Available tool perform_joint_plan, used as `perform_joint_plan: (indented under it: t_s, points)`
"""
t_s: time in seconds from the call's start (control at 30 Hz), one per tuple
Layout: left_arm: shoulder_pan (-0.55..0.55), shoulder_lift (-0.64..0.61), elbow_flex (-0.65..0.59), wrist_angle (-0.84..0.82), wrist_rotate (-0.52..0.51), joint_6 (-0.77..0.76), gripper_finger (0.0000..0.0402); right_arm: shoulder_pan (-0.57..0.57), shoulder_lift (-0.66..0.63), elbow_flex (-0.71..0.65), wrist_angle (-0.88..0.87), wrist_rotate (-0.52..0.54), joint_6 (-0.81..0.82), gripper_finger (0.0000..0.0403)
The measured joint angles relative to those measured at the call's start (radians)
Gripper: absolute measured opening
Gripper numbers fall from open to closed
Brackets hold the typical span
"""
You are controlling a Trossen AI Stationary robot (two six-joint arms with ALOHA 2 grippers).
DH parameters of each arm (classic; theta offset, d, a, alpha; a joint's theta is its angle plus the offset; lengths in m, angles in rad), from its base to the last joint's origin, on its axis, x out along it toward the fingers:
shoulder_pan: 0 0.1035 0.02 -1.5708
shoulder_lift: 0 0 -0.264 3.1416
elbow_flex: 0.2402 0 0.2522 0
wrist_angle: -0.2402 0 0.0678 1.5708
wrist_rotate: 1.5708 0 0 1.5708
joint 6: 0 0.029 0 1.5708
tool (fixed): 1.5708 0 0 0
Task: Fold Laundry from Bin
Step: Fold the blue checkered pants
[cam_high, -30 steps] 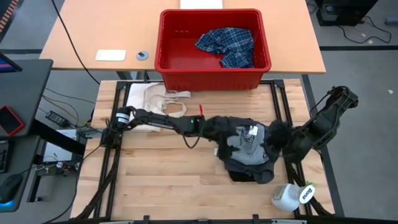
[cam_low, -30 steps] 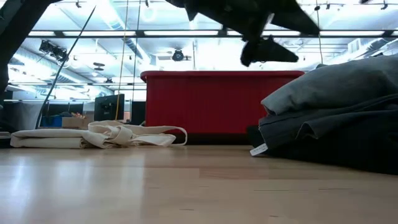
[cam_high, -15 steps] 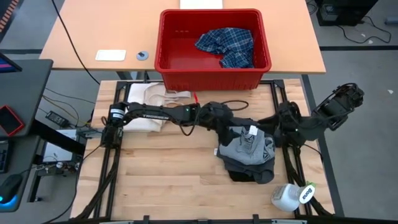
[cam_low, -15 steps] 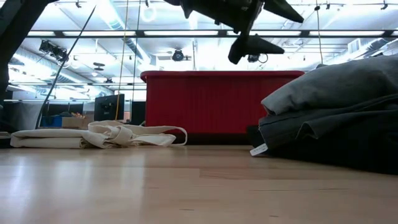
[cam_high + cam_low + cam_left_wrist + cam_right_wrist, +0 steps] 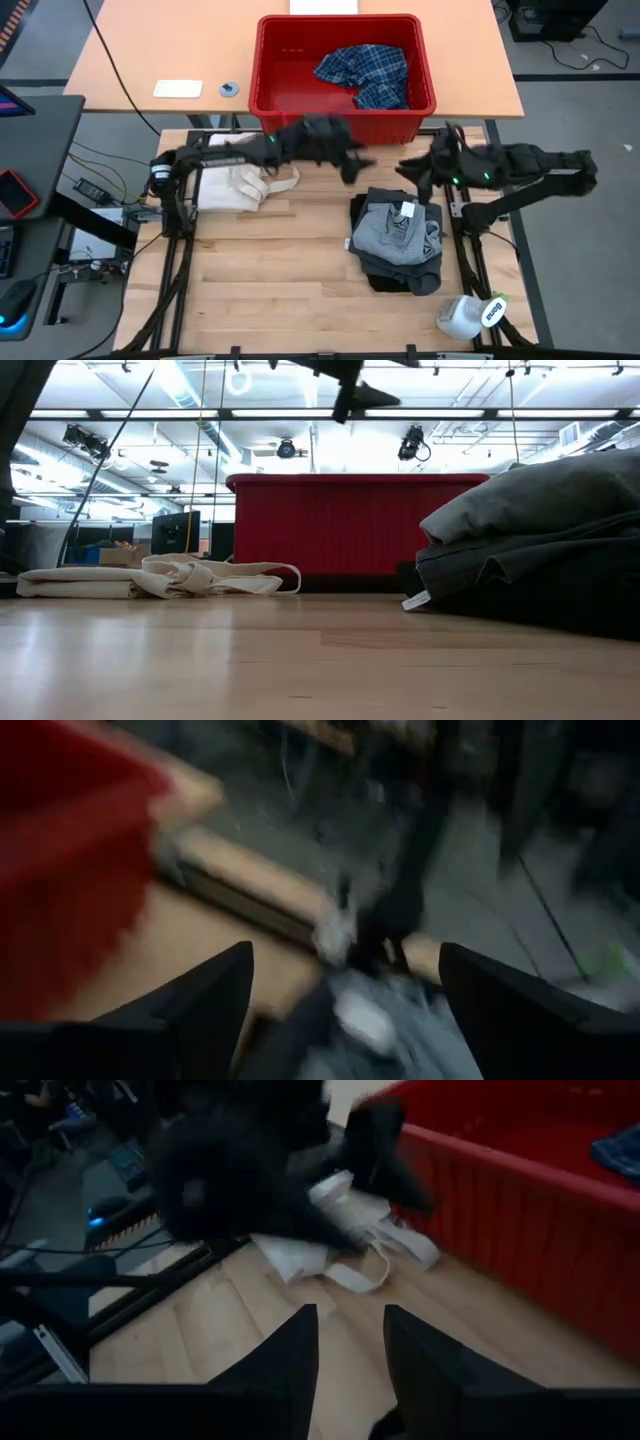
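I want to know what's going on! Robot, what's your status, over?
Left gripper open, empty, near bin. Right gripper empty beside it. Plaid shirt in bin; folded stack on table. Nothing blocking.

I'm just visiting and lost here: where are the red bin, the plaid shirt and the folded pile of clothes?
red bin [image 5: 340, 128]: high view, front wall.
plaid shirt [image 5: 365, 72]: high view, middle of the cloth.
folded pile [image 5: 398, 238]: high view, grey top garment.

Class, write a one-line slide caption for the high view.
Both grippers, left and right, hover empty between the red bin holding a plaid shirt and the folded stack.
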Motion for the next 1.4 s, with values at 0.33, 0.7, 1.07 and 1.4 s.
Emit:
perform_joint_plan:
  t_s: [0.33,0.7,1.07,1.4]
  points:
    - [0.215,-0.045,0.041,-0.001,0.109,0.184,0.0322,-0.412,0.234,0.284,-0.054,-0.214,-0.237,0.0049]
    - [0.363,-0.044,0.059,-0.012,0.203,0.274,0.0322,-0.582,0.441,0.471,0.088,-0.179,-0.408,0.0021]
    - [0.398,-0.044,0.059,0.024,0.225,0.325,0.0322,-0.661,0.468,0.47,0.299,-0.272,-0.469,0.0023]
    - [0.481,-0.107,0.064,0.142,-0.056,0.369,0.0322,-0.878,0.554,0.47,0.319,-0.557,-0.334,0.0023]
